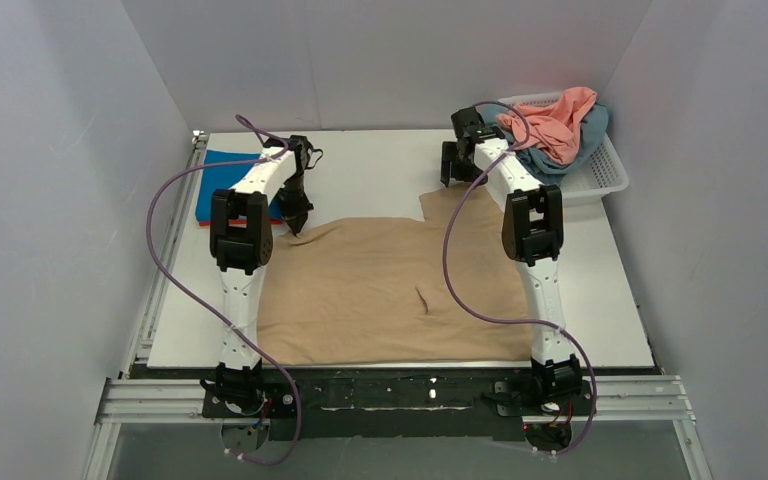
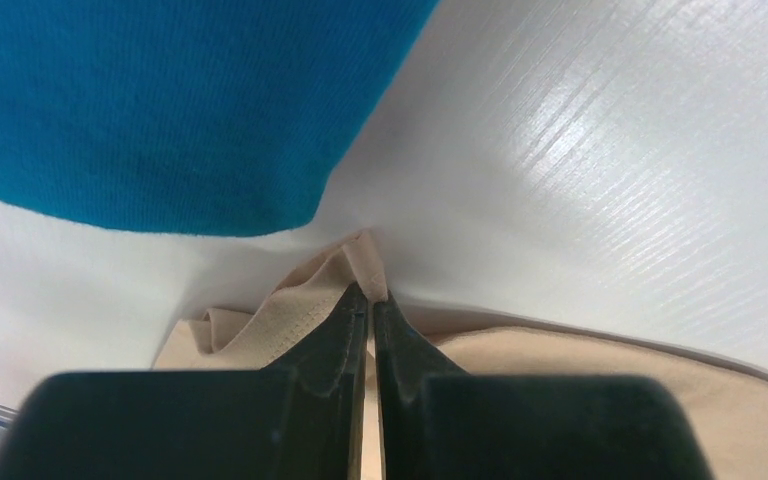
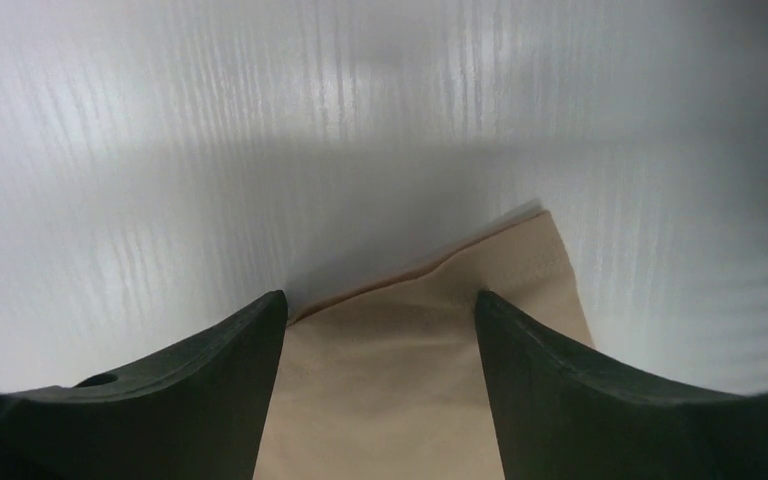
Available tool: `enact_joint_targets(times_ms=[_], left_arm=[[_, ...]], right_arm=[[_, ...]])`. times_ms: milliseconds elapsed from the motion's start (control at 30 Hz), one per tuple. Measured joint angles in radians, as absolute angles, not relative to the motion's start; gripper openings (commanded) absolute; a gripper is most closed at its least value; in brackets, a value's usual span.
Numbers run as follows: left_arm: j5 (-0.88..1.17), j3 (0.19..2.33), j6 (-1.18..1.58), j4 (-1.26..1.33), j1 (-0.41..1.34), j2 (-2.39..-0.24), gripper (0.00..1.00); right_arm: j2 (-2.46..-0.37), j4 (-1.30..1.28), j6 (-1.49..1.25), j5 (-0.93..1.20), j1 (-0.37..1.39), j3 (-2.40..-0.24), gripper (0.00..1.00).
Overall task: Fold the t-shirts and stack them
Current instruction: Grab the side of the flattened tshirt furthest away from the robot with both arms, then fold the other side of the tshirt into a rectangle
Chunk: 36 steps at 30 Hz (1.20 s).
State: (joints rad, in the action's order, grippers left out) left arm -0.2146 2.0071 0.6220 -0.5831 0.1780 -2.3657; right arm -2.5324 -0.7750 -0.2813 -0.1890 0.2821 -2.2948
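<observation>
A tan-beige t-shirt (image 1: 380, 285) lies spread on the white table, near the front. My left gripper (image 1: 298, 224) is shut on its far left corner; in the left wrist view the gripper (image 2: 370, 297) pinches bunched tan cloth (image 2: 290, 315). My right gripper (image 1: 452, 170) is open over the shirt's far right corner, the tan cloth (image 3: 400, 380) lying between its fingers (image 3: 230, 350). A folded bright blue t-shirt (image 1: 222, 172) lies at the far left on an orange-red one (image 1: 203, 222); the blue one also shows in the left wrist view (image 2: 160, 100). Salmon-pink (image 1: 557, 122) and teal-blue (image 1: 580, 140) t-shirts are heaped in the basket.
A white lattice basket (image 1: 605, 175) stands at the far right corner of the table. White walls close in the back and both sides. Purple cables loop from both arms over the table and the tan shirt.
</observation>
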Motion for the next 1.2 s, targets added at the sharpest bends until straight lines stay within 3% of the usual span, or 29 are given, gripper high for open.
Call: enact_joint_targets(times_ms=[100,200,333,500,633,1200], left_arm=[[-0.206,2.000,0.624,-0.580,0.178,-2.360,0.00],[-0.201,2.000,0.624,-0.578,0.178,-2.360,0.00],[-0.198,2.000,0.624,-0.577,0.178,-2.360,0.00],[-0.183,2.009,0.621,-0.575,0.178,-2.358,0.00],[-0.170,1.989,0.622,-0.564,0.178,-2.320,0.00],[-0.142,1.409,0.674,-0.406,0.224,-1.788,0.00]], right_arm=[[-2.524,-0.778,-0.266,-0.196,0.286,-2.283,0.63],[-2.524,-0.779,-0.253,-0.192,0.288,-2.283,0.26],[-2.523,-0.780,-0.236,-0.189,0.295,-2.283,0.02],[-2.502,-0.776,-0.219,-0.197,0.295,-2.260,0.01],[-2.398,-0.731,-0.205,-0.192,0.294,-2.123,0.01],[-1.663,-0.522,-0.228,-0.102,0.342,-1.329,0.01]])
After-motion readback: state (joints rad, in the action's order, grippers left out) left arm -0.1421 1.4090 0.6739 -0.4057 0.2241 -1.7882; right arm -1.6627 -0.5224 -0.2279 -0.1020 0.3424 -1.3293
